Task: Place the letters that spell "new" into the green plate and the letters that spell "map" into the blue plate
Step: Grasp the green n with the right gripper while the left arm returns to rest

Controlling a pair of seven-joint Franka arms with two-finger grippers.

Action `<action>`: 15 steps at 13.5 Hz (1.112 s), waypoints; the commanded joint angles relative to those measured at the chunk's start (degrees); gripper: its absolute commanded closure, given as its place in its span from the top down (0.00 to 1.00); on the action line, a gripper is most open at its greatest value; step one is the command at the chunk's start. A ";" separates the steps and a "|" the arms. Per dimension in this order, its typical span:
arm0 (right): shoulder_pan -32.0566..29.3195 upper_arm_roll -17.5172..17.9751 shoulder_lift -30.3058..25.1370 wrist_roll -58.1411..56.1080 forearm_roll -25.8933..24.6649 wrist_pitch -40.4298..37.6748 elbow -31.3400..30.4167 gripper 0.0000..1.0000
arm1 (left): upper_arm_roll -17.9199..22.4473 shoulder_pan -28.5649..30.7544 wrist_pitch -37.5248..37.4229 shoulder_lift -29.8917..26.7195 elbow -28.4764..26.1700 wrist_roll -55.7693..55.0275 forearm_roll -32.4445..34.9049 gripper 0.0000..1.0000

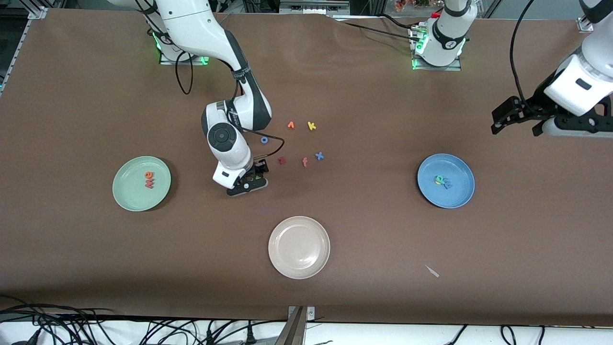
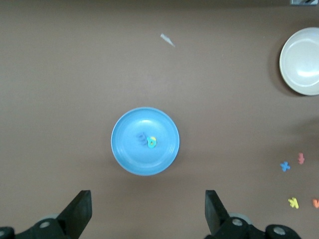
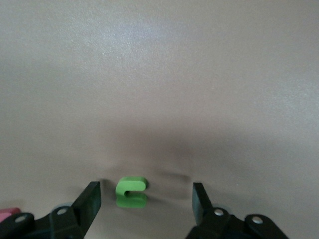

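Note:
My right gripper [image 1: 249,184] is down at the table between the green plate [image 1: 134,197] and the loose letters. In the right wrist view it [image 3: 146,196] stands open around the olive-green n [image 3: 131,191], which lies flat, closer to one finger [image 3: 90,199] and touching neither. The green plate holds the orange e [image 1: 149,175] and the pinkish-red w [image 1: 150,183]. The blue plate [image 1: 450,196] holds the m, a and p in a cluster [image 1: 443,181]. My left gripper [image 1: 515,117] waits open in the air at the left arm's end of the table; its view looks down on the blue plate [image 2: 132,154].
A cream-white plate [image 1: 299,247] sits nearest the front camera. Loose letters lie beside my right gripper: a blue ring [image 1: 264,140], a dark-red z [image 1: 282,160], an orange f [image 1: 305,162], a blue x [image 1: 319,155], a yellow k [image 1: 312,126] and another orange letter [image 1: 290,125]. A white scrap [image 1: 432,271] lies near the front.

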 commanded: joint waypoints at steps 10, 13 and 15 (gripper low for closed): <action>0.56 0.93 1.37 -0.36 1.79 0.68 1.35 0.58 | 0.32 -1.11 -1.47 -0.77 -0.68 0.42 -0.47 1.00; 0.47 0.93 1.28 -0.71 1.79 0.50 1.35 0.54 | 0.32 -1.02 -1.47 -0.77 -0.68 0.50 -0.38 1.00; 0.39 0.93 1.28 -0.88 1.79 0.41 1.35 0.50 | 0.06 -1.11 -1.47 -0.77 -0.68 0.50 -0.30 1.00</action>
